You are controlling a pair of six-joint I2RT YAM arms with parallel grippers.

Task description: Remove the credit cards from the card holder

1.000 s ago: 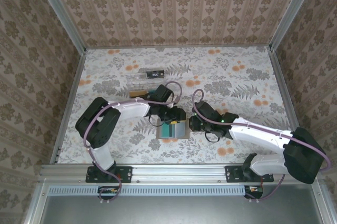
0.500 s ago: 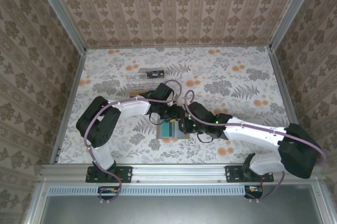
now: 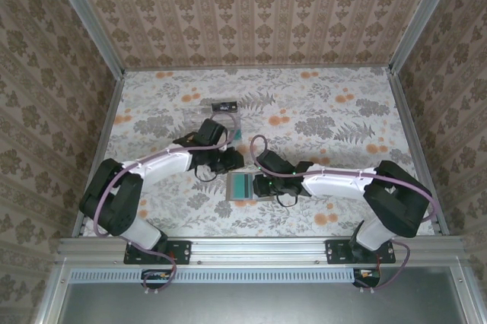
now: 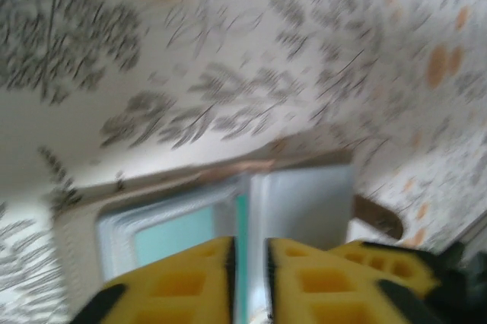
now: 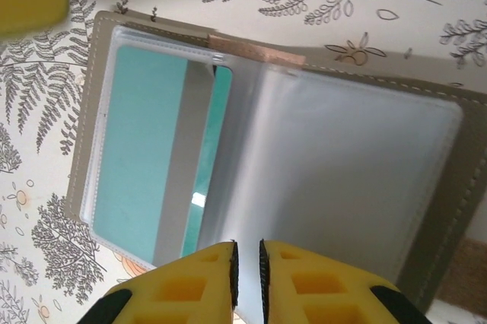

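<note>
i see the flat taupe bifold card holder [image 3: 237, 189] lying open on the floral-patterned table [image 3: 342, 111], near the front edge and between the two arms. in the right wrist view the card holder [image 5: 82, 134] shows its stitched border and clear plastic leaves. a teal plastic card [image 5: 141, 149] with a grey band sits inside the left pocket, and from above the teal plastic card [image 3: 242, 185] reads as a small bright patch on the left panel.

the right gripper [image 3: 262, 185] sits over the holder's right panel. up close, the right gripper [image 5: 246, 252] has its yellow fingers narrowed to a thin slit. a cloudy clear leaf shows through that slit, but i read it as not grasping that leaf of the holder.

the left gripper [image 3: 230, 161] hangs just beyond the holder's far left corner. its own view is blurred. there the left gripper [image 4: 249, 246] is drawn nearly closed, with the card holder [image 4: 304, 202] just ahead. i can't tell whether anything thin is pinched in it.

a clear plastic tray [image 3: 217, 117] with a small black item [image 3: 223, 105] on it sits farther back on the table.
</note>
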